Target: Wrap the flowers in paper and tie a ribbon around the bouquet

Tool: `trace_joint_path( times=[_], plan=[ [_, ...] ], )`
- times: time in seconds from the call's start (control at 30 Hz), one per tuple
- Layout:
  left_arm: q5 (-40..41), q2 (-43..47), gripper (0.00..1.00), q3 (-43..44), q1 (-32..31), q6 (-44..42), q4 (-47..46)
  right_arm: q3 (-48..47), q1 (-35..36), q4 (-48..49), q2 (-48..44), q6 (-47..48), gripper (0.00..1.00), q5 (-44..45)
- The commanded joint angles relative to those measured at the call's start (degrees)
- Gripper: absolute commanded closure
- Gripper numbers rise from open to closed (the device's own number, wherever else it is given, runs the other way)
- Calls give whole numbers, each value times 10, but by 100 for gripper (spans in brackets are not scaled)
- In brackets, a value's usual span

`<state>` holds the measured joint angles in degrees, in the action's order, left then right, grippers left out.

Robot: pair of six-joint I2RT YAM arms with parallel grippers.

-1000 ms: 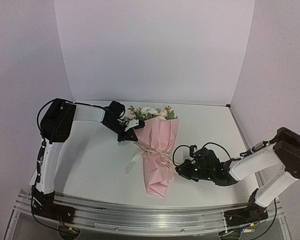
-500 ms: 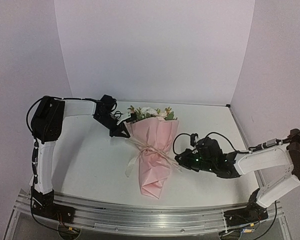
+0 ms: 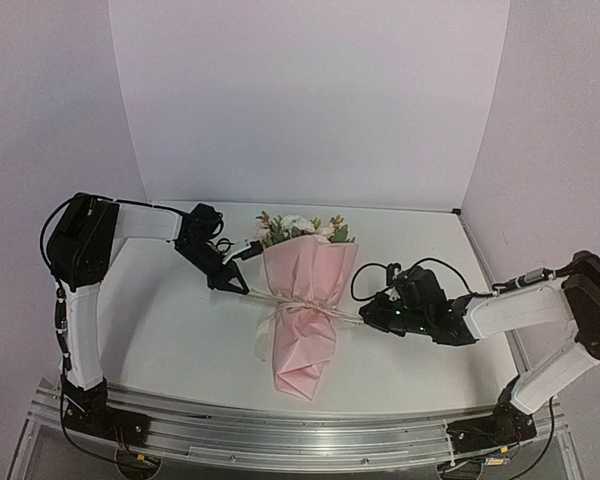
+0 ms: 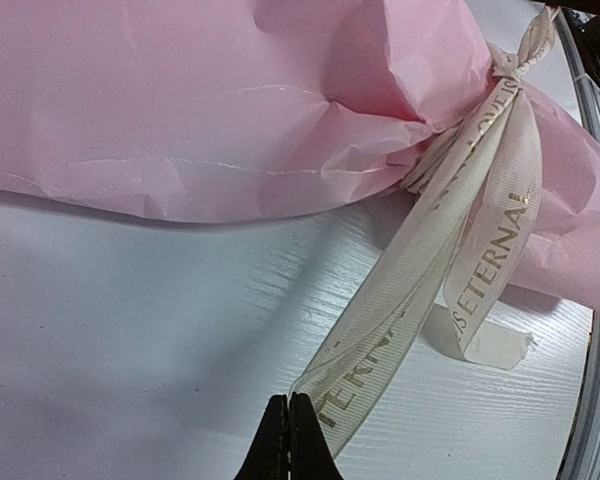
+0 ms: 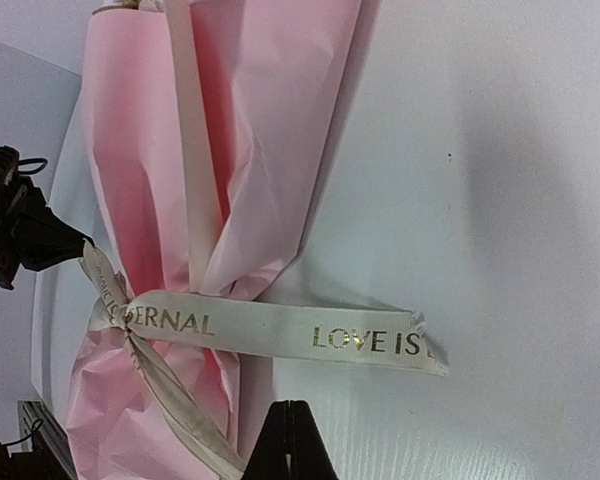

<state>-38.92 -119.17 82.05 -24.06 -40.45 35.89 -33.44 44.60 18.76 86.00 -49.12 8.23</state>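
**Stage:** final step, tying. The bouquet (image 3: 305, 320) lies on the tabletop (image 3: 180, 330) between the two arms. The flowers (image 3: 300, 226) are at its far end, and the pink paper (image 4: 160, 110) is already closed into a cone around the stems. The ribbon (image 4: 420, 270) circles the bouquet's waist and is crossed into a knot (image 5: 115, 312). A bow shows.

**Left claw** (image 4: 288, 410): closed, just left of the bouquet's waist. One bow loop runs straight from the knot into its fingertips and reads as pinched there. A tail lies slack on the tabletop beside the bouquet.

**Right claw** (image 5: 288, 412): closed, just right of the bouquet's waist, holding the other bow loop. The tail lettered "LOVE IS E" lies flat just beyond its tips, cut end free. The held loop leaves the knot toward this claw's base, and its end is out of view.

**Assessment:** wrapping is done and tying is nearly complete. The knot looks snug but is not proven secure.

**Next move, as judged:** finishing the outward pull on both loops, away from the bouquet, to seat the knot. The right claw already holds a loop. The pull should be gentle, since the thin paper may tear or the bouquet may slide.
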Motion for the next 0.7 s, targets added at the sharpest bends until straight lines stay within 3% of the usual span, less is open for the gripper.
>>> trace_joint_path(
  times=[0.0, 0.3, 0.57, 0.67],
  plan=[
    [54, 9, 100, -28, 14, -7, -8, 29, -18, -17, 13, 4, 100, 2],
    [81, 3, 100, -46, 22, -15, -18, 96, -24, 18, 38, -30, 100, -17],
    [20, 33, 100, -55, 11, 10, 9, 42, -24, 21, 71, 2, 100, -57],
    [-12, 42, 90, -54, 11, 17, 2, 47, -24, 21, 66, 1, 81, -48]
  ],
)
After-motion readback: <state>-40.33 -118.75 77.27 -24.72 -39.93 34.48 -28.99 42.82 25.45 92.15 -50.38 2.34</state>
